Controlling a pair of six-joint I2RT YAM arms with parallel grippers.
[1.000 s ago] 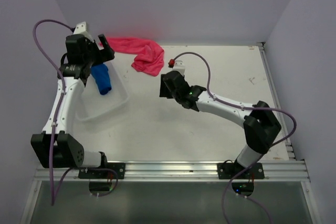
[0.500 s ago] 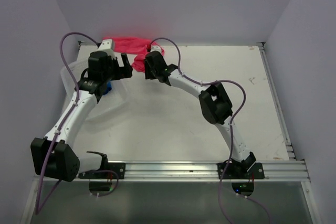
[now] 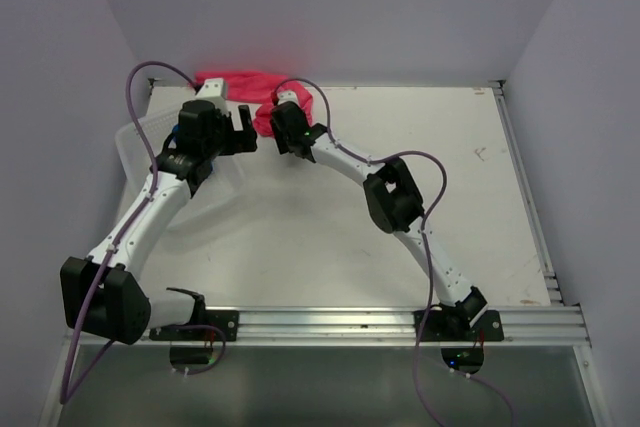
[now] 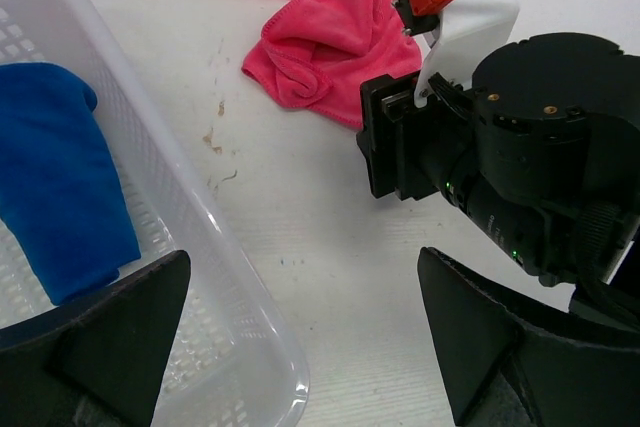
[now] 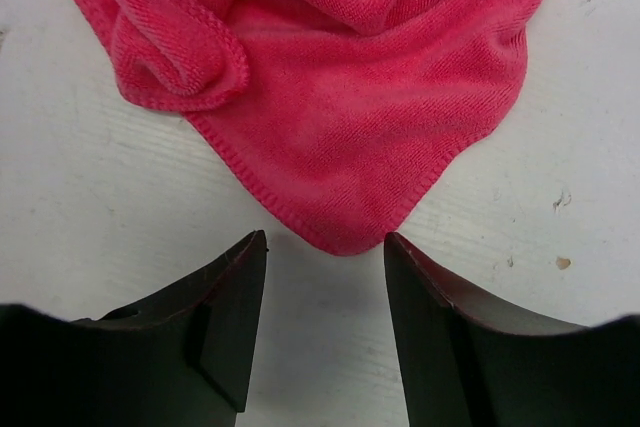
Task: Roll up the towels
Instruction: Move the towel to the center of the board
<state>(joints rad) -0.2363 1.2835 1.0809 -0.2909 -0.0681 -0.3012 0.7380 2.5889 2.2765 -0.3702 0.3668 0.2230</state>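
Observation:
The pink-red towel (image 3: 240, 85) lies crumpled on the table at the back, with a folded lobe reaching forward (image 5: 340, 97). My right gripper (image 5: 326, 239) is open and low over the table, and the towel's near corner sits just between its fingertips, unpinched. In the top view the right gripper (image 3: 270, 127) is at that lobe. The blue towel (image 4: 60, 177) lies inside the white basket. My left gripper (image 4: 300, 267) is wide open over the basket's rim and bare table, holding nothing. Seen from above, the left gripper (image 3: 245, 130) faces the right wrist closely.
The white slotted basket (image 4: 250, 337) (image 3: 130, 142) stands at the back left, partly under the left arm. The right wrist body (image 4: 520, 147) fills the space just ahead of the left gripper. Walls close off the back and left.
The right arm has stretched out from mid-table to the pink towel's near corner. The left gripper has swung right, off the blue towel. The basket still sits where it was.

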